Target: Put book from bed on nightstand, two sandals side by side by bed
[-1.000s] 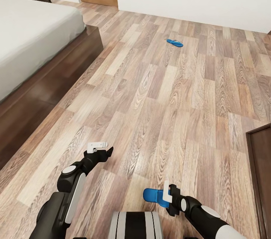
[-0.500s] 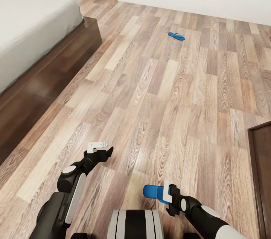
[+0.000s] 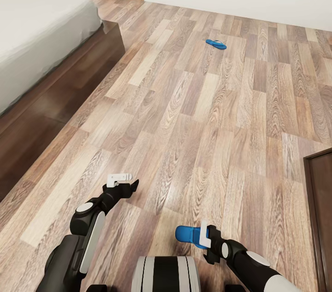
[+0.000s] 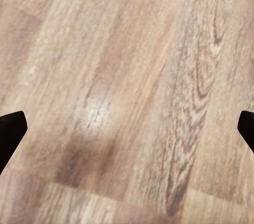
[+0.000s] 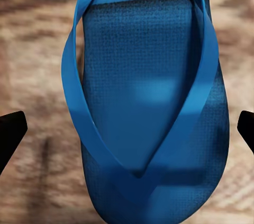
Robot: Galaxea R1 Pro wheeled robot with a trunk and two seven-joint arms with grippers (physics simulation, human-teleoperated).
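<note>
Nothing shifted since half-second ago — right gripper (image 3: 201, 236) jaws wide open over blue sandal (image 3: 186, 236), not holding it; left gripper (image 3: 123, 181) jaws wide, empty.

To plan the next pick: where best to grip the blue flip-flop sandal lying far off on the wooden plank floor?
On the blue flip-flop sandal, probably the two long edges at mid-length, from straight above: it lies flat and thin on the wooden plank floor, nothing beside it.
</note>
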